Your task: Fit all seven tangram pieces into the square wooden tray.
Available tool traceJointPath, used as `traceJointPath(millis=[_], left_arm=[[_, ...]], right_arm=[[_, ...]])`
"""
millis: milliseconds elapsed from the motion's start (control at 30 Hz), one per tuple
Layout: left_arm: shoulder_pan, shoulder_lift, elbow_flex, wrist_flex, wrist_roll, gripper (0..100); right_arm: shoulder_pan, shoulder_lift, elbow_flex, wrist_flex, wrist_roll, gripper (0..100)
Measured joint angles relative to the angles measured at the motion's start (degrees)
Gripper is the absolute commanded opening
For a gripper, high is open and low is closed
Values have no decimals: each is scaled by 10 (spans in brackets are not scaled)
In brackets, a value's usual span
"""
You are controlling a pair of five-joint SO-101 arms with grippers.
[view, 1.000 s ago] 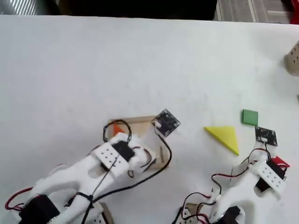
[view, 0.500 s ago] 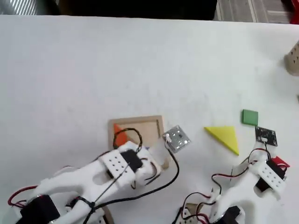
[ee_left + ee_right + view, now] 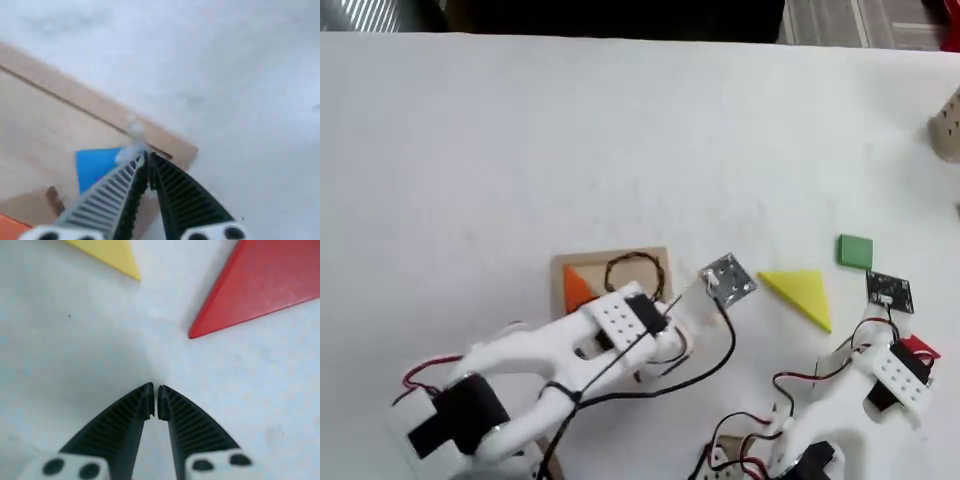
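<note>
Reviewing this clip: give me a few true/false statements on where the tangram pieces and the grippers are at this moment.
1. The green square lies inside the wooden tray. False: it lies on the table, beyond the yellow triangle.
2. A blue piece lies in the wooden tray. True.
3. The right gripper holds the red triangle. False: its fingers are shut on nothing, and the red triangle lies apart on the table.
4. The yellow triangle lies outside the wooden tray. True.
</note>
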Motion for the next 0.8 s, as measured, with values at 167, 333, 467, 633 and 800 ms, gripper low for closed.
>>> traceJointPath(millis=[167,333,467,633,800], left_arm=[[-24,5,-7,0,0,35],[-57,5,-34,-4,0,35],[-55,2,-63,23,0,35],[-58,-39,-67,39,0,35],[-91,-55,-55,15,0,34]], right_arm=[[0,0,0,0,0,18],[0,0,0,0,0,18],[0,0,0,-4,0,18],[0,0,0,-6,0,18],[0,0,0,-6,0,18]])
